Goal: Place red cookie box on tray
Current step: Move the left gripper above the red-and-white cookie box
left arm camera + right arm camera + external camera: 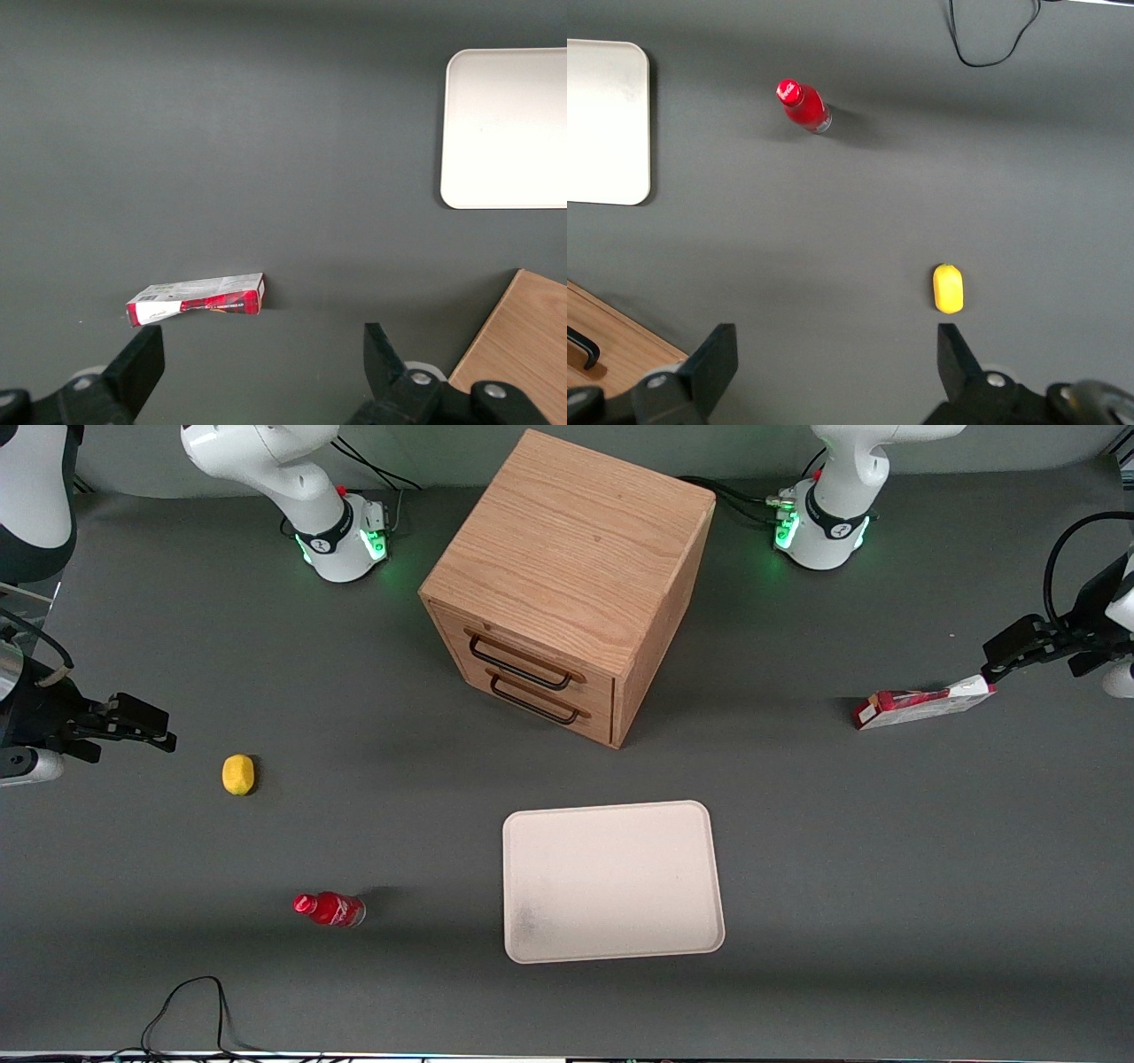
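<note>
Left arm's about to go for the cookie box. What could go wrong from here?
1. The red cookie box is slim and rests on its narrow edge; the open gripper could tip it or push it along the table instead of clamping it.
2. The wooden cabinet stands near the route to the tray; a low carry might clip its corner.
3. The long box, held by one end, may sag and catch the tray's rim.

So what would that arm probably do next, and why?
Probably lower the gripper onto the red cookie box. Its fingers are open and hover above the box, which lies untouched on the table, toward the working arm's end. The tray sits bare, so the box must be grasped first.
</note>
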